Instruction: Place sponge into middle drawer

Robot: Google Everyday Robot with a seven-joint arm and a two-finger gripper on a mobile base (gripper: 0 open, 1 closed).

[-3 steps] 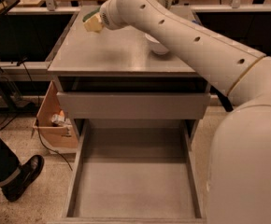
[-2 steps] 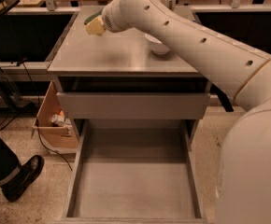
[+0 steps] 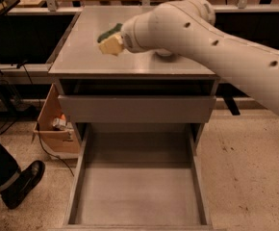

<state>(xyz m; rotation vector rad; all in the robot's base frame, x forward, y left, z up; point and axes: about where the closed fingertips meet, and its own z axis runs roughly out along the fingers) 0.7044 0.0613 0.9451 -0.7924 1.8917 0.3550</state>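
Note:
The sponge (image 3: pixel 109 44), dark green over yellow foam, sticks out from the end of my white arm above the left part of the cabinet top (image 3: pixel 82 57). My gripper (image 3: pixel 116 38) is shut on it; the wrist hides most of the fingers. The middle drawer (image 3: pixel 137 196) is pulled wide open below and in front, a grey tray with a bare floor and low side walls. The sponge is above and behind it, over the cabinet top, not over the drawer. A closed grey drawer front (image 3: pixel 137 109) sits above the open drawer.
A white bowl (image 3: pixel 164 53) stands on the cabinet top, mostly hidden by my arm. A cardboard box (image 3: pixel 57 126) sits on the floor left of the cabinet. A person's leg and black shoe (image 3: pixel 21 182) are at the lower left. Tables line the back.
My arm has moved toward the front and a little right with the sponge in the gripper. The drawer has not moved.

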